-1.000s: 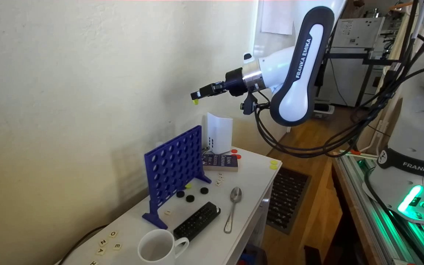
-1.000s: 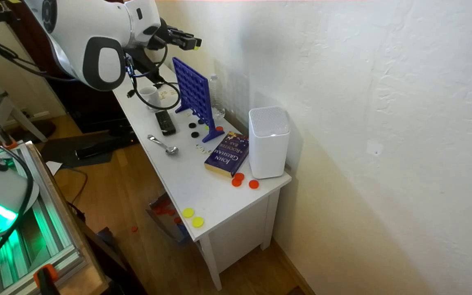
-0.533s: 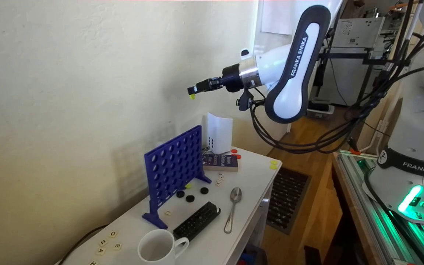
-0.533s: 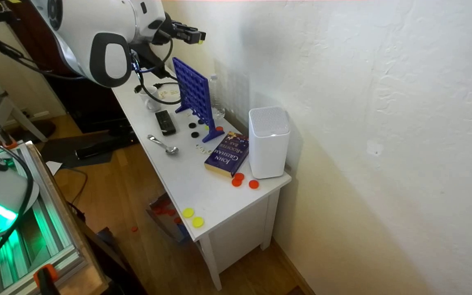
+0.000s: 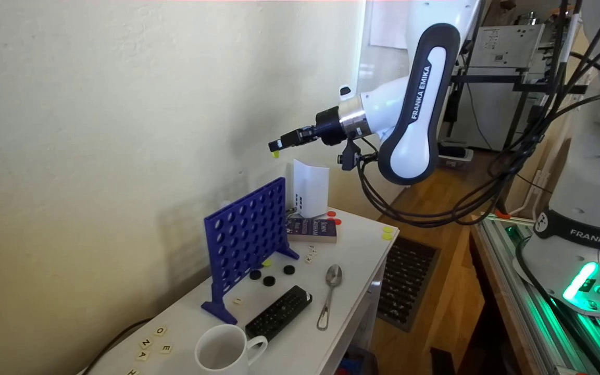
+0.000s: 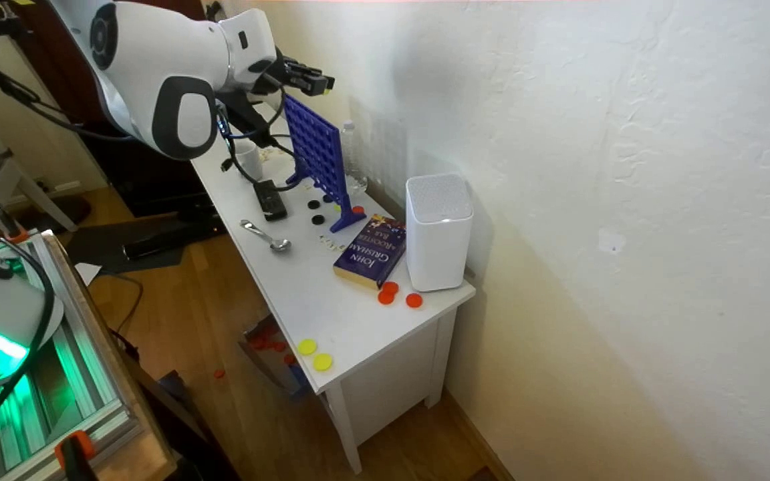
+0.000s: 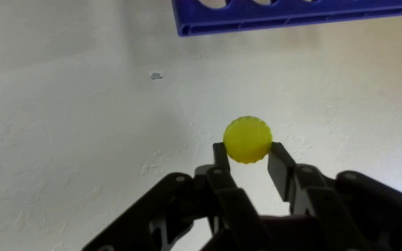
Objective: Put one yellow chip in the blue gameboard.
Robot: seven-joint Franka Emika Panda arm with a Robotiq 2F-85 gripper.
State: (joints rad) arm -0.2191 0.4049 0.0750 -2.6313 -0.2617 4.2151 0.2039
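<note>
Where the gripper (image 5: 273, 146) is shown in both exterior views, the yellow chip (image 5: 275, 154) is held higher than the upright blue gameboard (image 5: 249, 226). In the wrist view, its rim is pinched between the fingertips (image 7: 280, 157), apart from the slotted top (image 7: 291, 21). Alignment is judged in hand; lowering into a slot is called for next.

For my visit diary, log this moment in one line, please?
gripper: holding yellow chip | blue gameboard: upright on table | status: chip not yet inserted

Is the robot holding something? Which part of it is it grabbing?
Yes, a yellow chip. The gripper pinches it by opposite sides of its round edge, leaving its flat face showing.
</note>
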